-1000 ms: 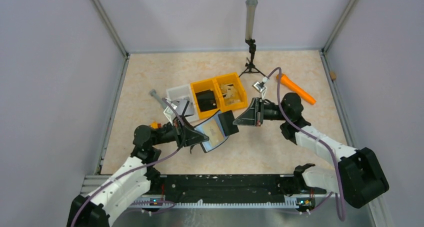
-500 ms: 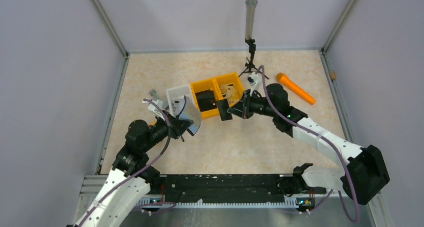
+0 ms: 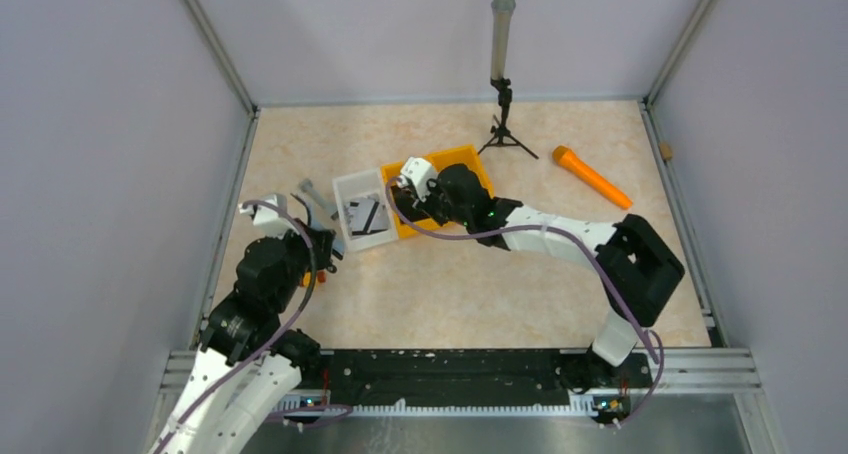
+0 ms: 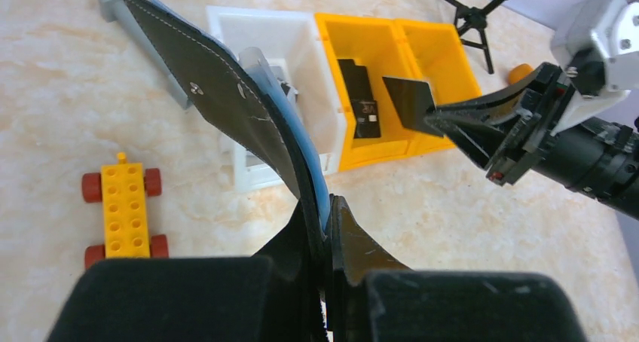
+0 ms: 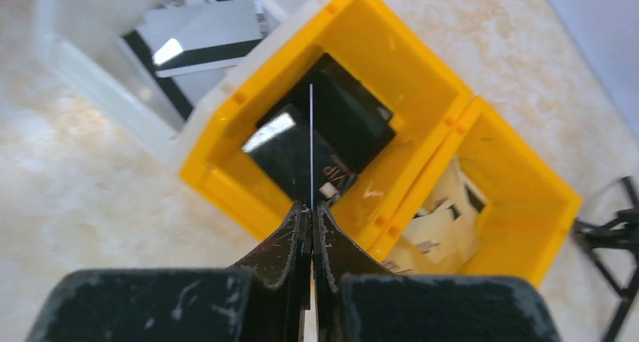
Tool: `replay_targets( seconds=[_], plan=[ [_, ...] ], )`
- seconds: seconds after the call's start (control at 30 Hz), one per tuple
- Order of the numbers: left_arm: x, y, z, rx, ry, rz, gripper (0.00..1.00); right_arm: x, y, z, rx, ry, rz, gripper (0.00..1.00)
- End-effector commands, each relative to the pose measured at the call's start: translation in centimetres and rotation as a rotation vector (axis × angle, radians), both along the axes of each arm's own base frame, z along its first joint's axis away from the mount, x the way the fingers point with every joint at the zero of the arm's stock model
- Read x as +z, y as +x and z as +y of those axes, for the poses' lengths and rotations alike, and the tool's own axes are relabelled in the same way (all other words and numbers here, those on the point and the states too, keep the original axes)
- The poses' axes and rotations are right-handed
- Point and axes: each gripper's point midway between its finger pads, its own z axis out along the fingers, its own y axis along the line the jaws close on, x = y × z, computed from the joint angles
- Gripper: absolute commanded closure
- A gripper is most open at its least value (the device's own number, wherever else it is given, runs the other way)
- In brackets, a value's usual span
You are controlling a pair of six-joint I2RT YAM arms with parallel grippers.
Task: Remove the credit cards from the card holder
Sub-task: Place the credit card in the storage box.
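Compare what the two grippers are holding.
The left gripper pinches the card holder: thick, curved, blue-lined. The right gripper pinches one card: thin, flat, plain. The card hangs over a yellow bin; the holder does not. Both are black, held in shut grippers.

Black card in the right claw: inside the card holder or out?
Out: the right claw pinches the black card over the yellow bin, apart from the card holder.

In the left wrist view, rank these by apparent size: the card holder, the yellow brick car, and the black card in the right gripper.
1. card holder: largest, though being nearest the camera inflates it.
2. yellow brick car: next.
3. black card: smallest, but it is farther off and seen at an angle.
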Motion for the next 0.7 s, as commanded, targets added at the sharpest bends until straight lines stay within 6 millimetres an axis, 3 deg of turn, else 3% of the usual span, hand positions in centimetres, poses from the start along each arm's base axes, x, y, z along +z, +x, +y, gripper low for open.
replay_targets(
  seconds=[0.0,0.23,0.67],
  plan=[
    [1.9,0.0,1.8,0.072,0.027,-0.054,1.00,3.3,4.7,1.2,-0.001,-0.129,-0.294,1.00],
    [2.2,-0.6,1.9,0.064,0.029,-0.079,1.00,2.6,6.5,3.3,0.120,-0.261,-0.517,1.00],
    [2.7,-0.5,0.6,-0.009,0.017,-0.097,1.00,-1.9,7.8,4.0,0.278,-0.536,-0.631,1.00]
  ],
)
